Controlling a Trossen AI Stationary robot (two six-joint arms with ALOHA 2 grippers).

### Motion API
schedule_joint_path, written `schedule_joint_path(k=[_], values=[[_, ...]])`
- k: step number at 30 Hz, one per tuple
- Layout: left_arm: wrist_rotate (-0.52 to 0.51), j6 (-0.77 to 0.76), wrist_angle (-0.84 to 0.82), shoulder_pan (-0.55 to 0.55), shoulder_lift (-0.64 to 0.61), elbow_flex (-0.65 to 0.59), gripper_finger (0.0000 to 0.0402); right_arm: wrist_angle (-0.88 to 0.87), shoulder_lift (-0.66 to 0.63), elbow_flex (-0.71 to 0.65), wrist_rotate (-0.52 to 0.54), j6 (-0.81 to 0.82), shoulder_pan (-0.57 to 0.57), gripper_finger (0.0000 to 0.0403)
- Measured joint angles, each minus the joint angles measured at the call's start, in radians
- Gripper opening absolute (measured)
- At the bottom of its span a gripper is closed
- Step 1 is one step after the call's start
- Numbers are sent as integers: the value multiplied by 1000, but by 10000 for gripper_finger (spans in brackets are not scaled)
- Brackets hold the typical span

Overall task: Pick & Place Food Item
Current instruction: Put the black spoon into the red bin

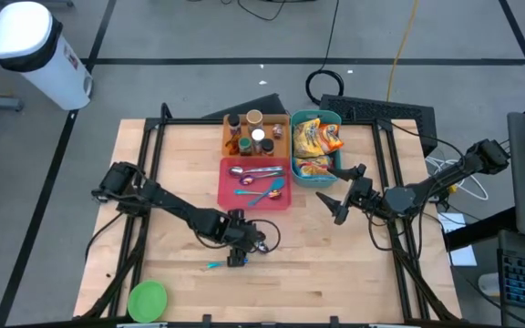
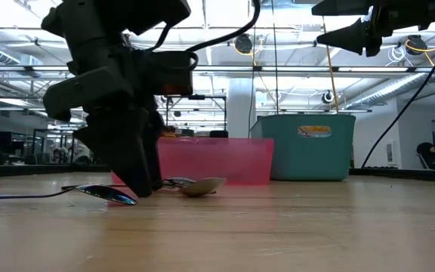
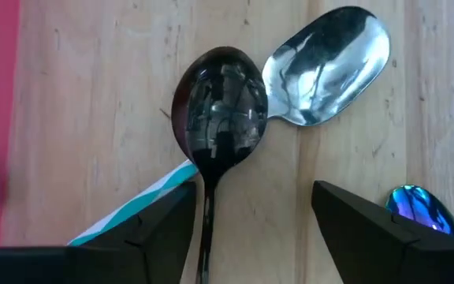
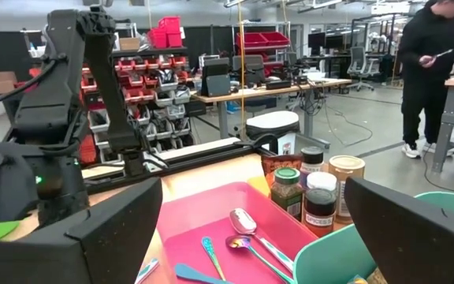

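left gripper (image 3: 251,217) down on the wooden desk (image 1: 335,264) just in front of the pink tray, fingers spread astride a dark shiny metal spoon (image 3: 217,118); right gripper (image 1: 346,191) raised beside the teal bin (image 1: 337,164), fingers wide.

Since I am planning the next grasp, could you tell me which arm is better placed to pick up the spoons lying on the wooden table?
Probably the left. Its gripper hangs right over the shiny metal spoons, open fingers straddling one handle. The right gripper waits open, raised beside the teal plastic bin.

Left gripper (image 3: 251,229) stands over one spoon (image 3: 217,118); another spoon (image 3: 329,63) lies just beyond it, bowls touching, tray (image 1: 253,187) behind.
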Motion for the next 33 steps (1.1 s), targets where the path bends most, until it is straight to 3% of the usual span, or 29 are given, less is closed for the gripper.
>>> schedule_joint_path(k=[4, 15, 21, 26, 33], values=[[12, 12, 6, 10, 0, -1, 216, 0, 0, 0, 0, 0, 0, 391], [3, 26, 9, 17, 2, -2, 16, 0, 0, 0, 0, 0, 0, 391], [-5, 27, -14, 15, -54, -8, 22, 0, 0, 0, 0, 0, 0, 391], [-63, 75, -19, 16, -196, -6, 9, 1, 0, 0, 0, 0, 0, 391], [-206, 315, -2, 44, -384, -5, 10, 0, 0, 0, 0, 0, 0, 391]])
